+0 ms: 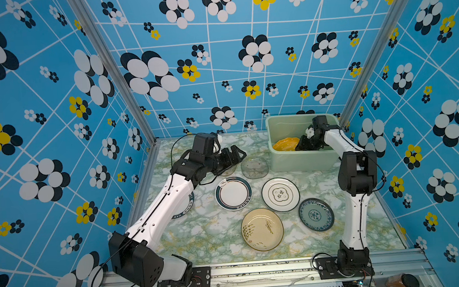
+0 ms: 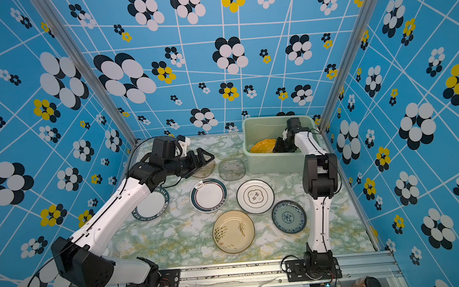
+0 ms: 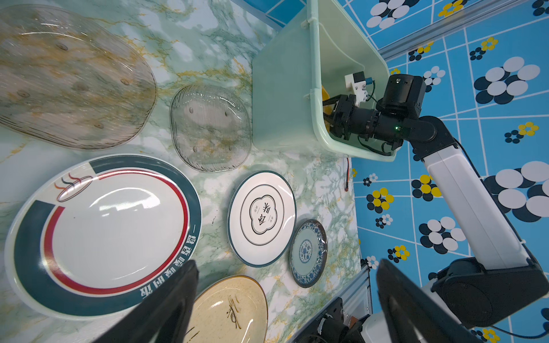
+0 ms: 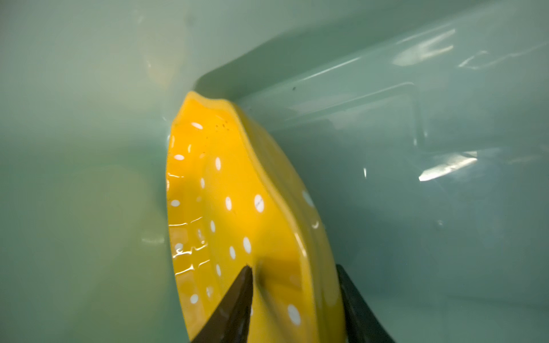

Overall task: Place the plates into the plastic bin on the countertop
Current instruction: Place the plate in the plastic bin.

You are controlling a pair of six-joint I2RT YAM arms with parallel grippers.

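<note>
Right jaws astride rim of yellow plate (image 4: 237,208), inside plastic bin (image 4: 89,89).

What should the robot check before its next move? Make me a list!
1. Yellow plate inside the plastic bin: ok, it sits tilted.
2. Right gripper free of the plate: cannot tell; its fingers sit either side of the rim.
3. Left gripper open and empty: ok.
4. Every plate in the bin: not ok; seven others, like the cream plate, lie on the countertop.
5. Amber glass plate by the left gripper has nothing on it: ok.
</note>
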